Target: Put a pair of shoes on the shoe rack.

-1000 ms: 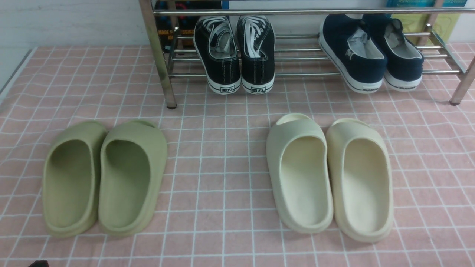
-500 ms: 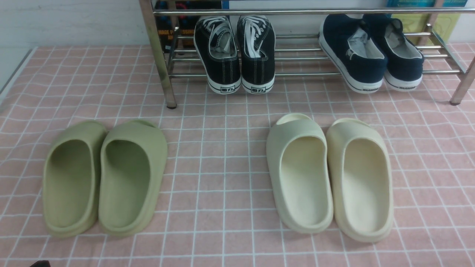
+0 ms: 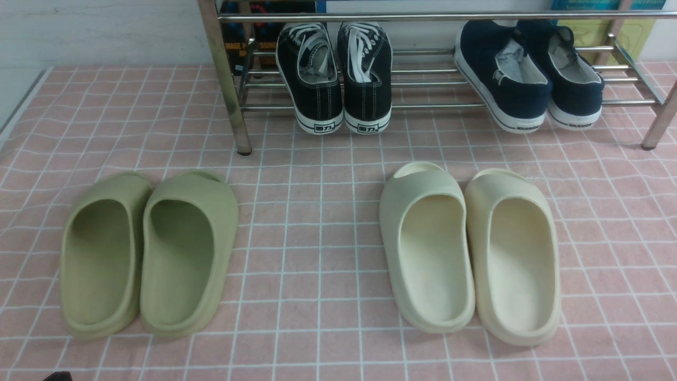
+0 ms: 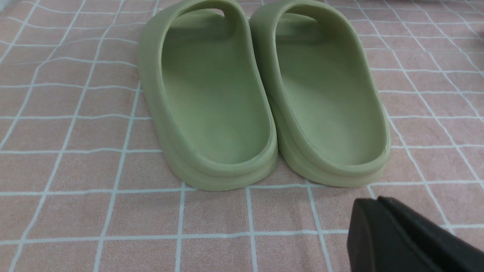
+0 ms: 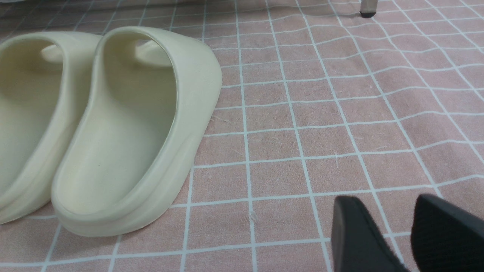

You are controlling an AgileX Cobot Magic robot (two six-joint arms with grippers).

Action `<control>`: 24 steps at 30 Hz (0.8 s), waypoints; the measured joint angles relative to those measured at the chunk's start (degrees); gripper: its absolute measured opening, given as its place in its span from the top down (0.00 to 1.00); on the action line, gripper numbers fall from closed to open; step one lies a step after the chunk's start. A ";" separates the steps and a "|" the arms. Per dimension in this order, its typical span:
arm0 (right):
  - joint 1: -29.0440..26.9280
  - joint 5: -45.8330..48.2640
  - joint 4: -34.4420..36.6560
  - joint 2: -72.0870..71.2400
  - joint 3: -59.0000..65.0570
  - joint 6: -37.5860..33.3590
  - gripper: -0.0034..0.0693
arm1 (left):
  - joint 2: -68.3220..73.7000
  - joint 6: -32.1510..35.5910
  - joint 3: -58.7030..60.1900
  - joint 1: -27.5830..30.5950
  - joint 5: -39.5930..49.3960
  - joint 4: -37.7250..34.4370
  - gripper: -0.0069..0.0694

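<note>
Black canvas lace-up sneakers stood heels-out on the chrome tube shoe rack, left gripper clenched and empty, right gripper parted, grasping nothing.

Black lace-up sneakers are set side by side on the chrome shoe rack, left part, heels outward, toes tilted up.

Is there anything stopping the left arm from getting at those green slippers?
Probably not. The left pincer, shut and empty, sits just short of the green slippers, with only bare pink checked cloth between them.
</note>
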 joint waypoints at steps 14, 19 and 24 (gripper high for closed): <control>0.00 0.00 0.00 0.00 0.00 0.00 0.62 | 0.00 0.00 0.00 0.00 -0.05 -0.04 0.88; 0.00 0.00 0.00 0.00 0.00 0.00 0.62 | 0.00 0.00 0.00 0.00 -0.05 -0.04 0.87; 0.00 0.00 0.00 0.00 0.00 0.00 0.62 | 0.00 0.00 0.00 0.00 -0.05 -0.04 0.86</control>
